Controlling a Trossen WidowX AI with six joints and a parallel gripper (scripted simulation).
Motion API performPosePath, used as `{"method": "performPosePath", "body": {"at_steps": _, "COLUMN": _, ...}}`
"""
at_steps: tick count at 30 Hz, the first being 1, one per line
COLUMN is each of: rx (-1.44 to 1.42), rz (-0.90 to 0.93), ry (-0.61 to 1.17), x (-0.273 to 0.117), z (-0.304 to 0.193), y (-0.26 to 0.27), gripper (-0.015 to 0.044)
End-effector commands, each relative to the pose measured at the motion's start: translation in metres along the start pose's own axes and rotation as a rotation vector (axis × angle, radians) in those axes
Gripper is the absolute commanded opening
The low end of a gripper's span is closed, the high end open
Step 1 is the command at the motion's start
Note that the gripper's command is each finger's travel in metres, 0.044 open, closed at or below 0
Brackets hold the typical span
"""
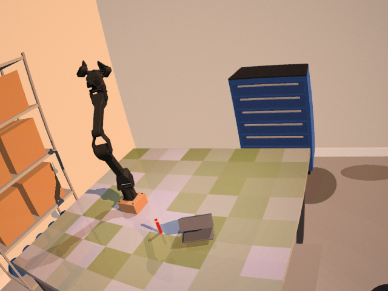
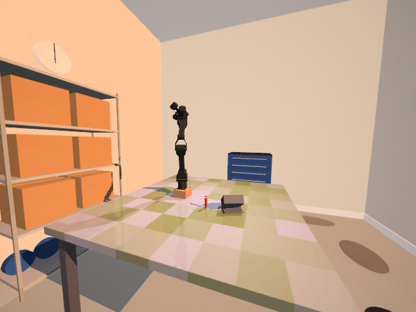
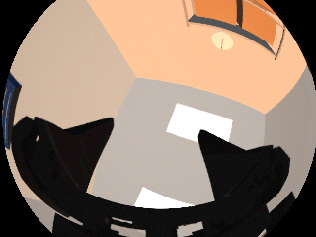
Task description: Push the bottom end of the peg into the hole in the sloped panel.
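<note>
A thin red peg [image 1: 159, 227] [image 2: 205, 203] with a pale band near its top stands upright on the table, between the arm's base and the panel. The grey sloped panel [image 1: 196, 222] [image 2: 233, 200] stands on its base plate beside the peg; its hole does not show in either the top or the exterior view. My gripper [image 1: 91, 63] [image 3: 157, 128] is wide open and empty, high above the table at the top of the nearly upright arm, far from the peg. In the wrist view only walls, ceiling and shelving show past the fingers; peg and panel are out of that view.
The arm stands on an orange base block [image 1: 133, 203] [image 2: 182, 193] on the checkered table [image 1: 266, 231] [image 2: 221, 255]. A shelf rack with orange boxes [image 1: 23, 147] [image 2: 43, 154] stands on the left. A blue drawer cabinet [image 1: 272, 106] [image 2: 249, 169] stands behind the table.
</note>
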State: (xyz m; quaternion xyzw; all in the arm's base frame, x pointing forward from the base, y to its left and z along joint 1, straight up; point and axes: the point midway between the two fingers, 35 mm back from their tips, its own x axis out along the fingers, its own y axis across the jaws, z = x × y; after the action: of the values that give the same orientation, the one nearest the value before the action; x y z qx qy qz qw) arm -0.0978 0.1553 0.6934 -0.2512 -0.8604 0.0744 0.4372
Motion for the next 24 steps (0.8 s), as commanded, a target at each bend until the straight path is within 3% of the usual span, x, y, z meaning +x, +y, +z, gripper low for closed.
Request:
{"method": "performPosePath", "body": {"at_steps": 1, "rx": 0.004, "rz": 0.07, "ry": -0.003, "x": 0.002, "z": 0.004, "y": 0.023, "gripper": 0.044}}
{"method": "performPosePath", "body": {"at_steps": 24, "rx": -0.028, "rz": 0.446, "ry": 0.069, "x": -0.027, "z": -0.011, "y": 0.128, "gripper": 0.044}}
